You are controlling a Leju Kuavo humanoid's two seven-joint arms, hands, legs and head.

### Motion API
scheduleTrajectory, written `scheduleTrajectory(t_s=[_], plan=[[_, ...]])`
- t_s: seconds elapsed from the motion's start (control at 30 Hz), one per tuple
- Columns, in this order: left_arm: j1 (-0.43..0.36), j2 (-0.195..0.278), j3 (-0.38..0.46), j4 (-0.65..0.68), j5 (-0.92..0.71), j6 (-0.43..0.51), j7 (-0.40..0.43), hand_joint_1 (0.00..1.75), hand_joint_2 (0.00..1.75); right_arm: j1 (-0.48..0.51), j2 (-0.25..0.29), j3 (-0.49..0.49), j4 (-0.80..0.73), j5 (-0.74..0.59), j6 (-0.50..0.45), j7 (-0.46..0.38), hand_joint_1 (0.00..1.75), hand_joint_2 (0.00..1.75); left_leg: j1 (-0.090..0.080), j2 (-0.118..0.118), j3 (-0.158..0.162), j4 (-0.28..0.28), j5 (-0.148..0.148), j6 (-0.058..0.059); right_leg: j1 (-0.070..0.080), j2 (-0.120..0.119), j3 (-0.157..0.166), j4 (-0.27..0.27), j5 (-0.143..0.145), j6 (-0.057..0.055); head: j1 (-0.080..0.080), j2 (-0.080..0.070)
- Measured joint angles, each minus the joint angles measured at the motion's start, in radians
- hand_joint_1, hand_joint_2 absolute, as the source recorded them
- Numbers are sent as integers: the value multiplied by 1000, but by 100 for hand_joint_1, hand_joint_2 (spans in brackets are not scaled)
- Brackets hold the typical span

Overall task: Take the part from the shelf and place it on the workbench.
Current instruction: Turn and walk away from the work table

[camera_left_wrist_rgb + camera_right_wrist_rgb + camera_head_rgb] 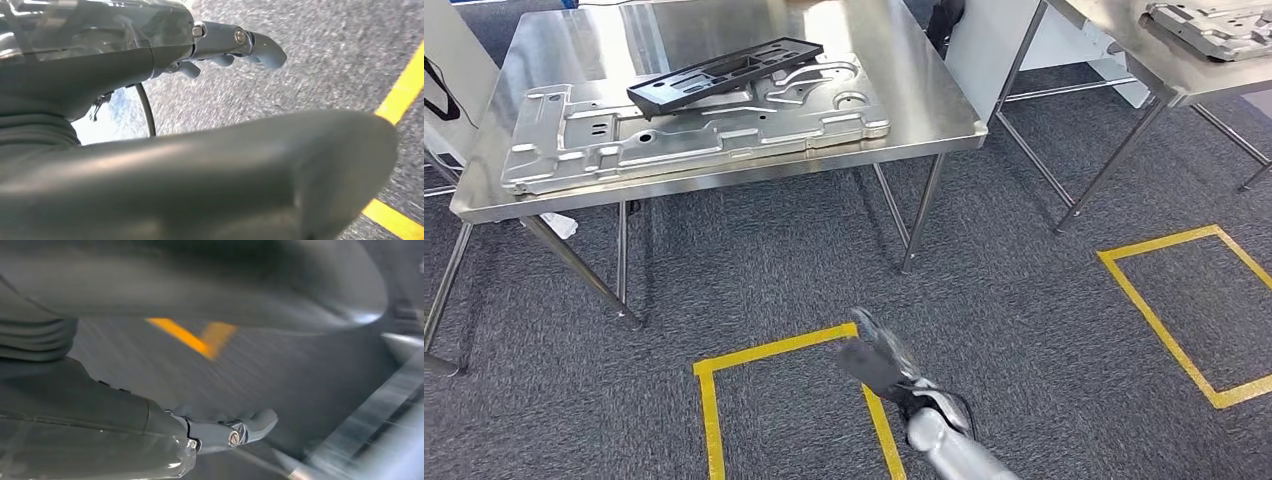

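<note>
A flat black frame part lies tilted on top of a large stamped silver panel, which rests on the steel workbench ahead of me. My right hand hangs low over the carpet in front of the bench, well short of it, fingers apart and empty. In the right wrist view the same hand shows its fingers stretched out over blurred floor. The left wrist view has my left hand down by the floor, fingers extended, holding nothing.
A second steel table at the far right carries another silver panel. Yellow tape squares mark the grey carpet below me and to the right. Slanted bench legs stand beneath the bench top.
</note>
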Motion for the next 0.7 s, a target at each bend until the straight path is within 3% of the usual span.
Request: scheduleTrajectory(t_s=[0.07, 0.13, 0.2, 0.27, 0.33, 0.37, 0.4, 0.43, 0.47, 0.5, 0.57, 0.6, 0.67, 0.7], plan=[[1, -6, 12, 0, 10, 13, 9, 0, 0, 56, -26, -76, 55, -85, 31, 14, 0, 0, 2, -3, -8, -1, 14, -6, 15, 0, 83, -128, -6, -18, -1, 0], [3, -10, 19, 1, 12, 21, 17, 0, 0, 108, -46, -147, 101, -141, 51, 39, 0, 0, 8, -3, -13, -6, 29, -17, 22, 1, 96, -165, -4, -17, 2, 0], [3, -11, 27, 2, 25, 26, 25, 0, 0, 147, -59, -199, 137, -152, 46, 86, 0, 0, 9, -1, -21, 2, 13, -26, 13, -1, 87, -177, 17, -14, 6, 0], [-3, -9, 47, 1, 63, 27, 36, 0, 0, 170, -67, -226, 163, -125, 29, 165, 0, 0, 9, 1, -36, 70, -69, -32, 3, -4, 70, -181, 36, -16, -3, 0], [-19, 2, 76, 0, 103, 17, 44, 0, 0, 182, -73, -233, 184, -87, 21, 242, 0, 0, 13, 1, -49, 184, -158, -39, 2, -3, 44, -171, 51, -20, -15, 0], [-30, 13, 93, 0, 116, 11, 46, 0, 0, 185, -76, -233, 193, -74, 20, 268, 0, 0, 18, 1, -46, 225, -174, -44, 0, -4, 29, -165, 58, -19, -18, 0], [-40, 26, 108, -1, 122, 6, 44, 0, 0, 186, -78, -233, 200, -68, 20, 282, 0, 0, 23, 1, -30, 238, -168, -51, -3, -4, 13, -156, 64, -16, -18, 0], [-49, 38, 122, -3, 126, 4, 40, 0, 0, 189, -80, -233, 206, -65, 20, 286, 0, 0, 28, 1, -1, 217, -144, -58, -8, -4, -5, -145, 69, -13, -19, 0], [-54, 47, 133, -6, 127, 4, 35, 0, 0, 192, -82, -234, 210, -65, 18, 280, 0, 0, 35, 1, 40, 167, -119, -68, -14, -4, -23, -131, 73, -8, -21, 0], [-57, 53, 141, -8, 128, 5, 29, 0, 0, 195, -85, -235, 213, -67, 15, 270, 0, 0, 39, 0, 80, 109, -114, -80, -19, -4, -42, -116, 77, -2, -26, 0], [-61, 58, 152, -12, 127, 10, 20, 0, 0, 199, -87, -238, 215, -71, 6, 248, 0, 0, 41, -4, 123, 31, -121, -86, -21, -2, -71, -89, 84, 11, -36, 0], [-62, 59, 157, -12, 126, 11, 18, 0, 0, 200, -88, -239, 216, -73, 2, 239, 0, 0, 39, -6, 121, 25, -130, -82, -18, -1, -79, -82, 90, 17, -38, 0], [-60, 58, 162, -13, 125, 15, 15, 0, 0, 197, -85, -241, 217, -77, -4, 225, 0, 0, 39, -6, 104, 33, -118, -63, -17, 0, -89, -78, 101, 24, -32, 0], [-60, 58, 164, -13, 125, 16, 15, 0, 0, 195, -84, -242, 218, -78, -6, 219, 0, 0, 39, -5, 93, 36, -111, -52, -18, 0, -96, -70, 89, 27, -29, 0]])
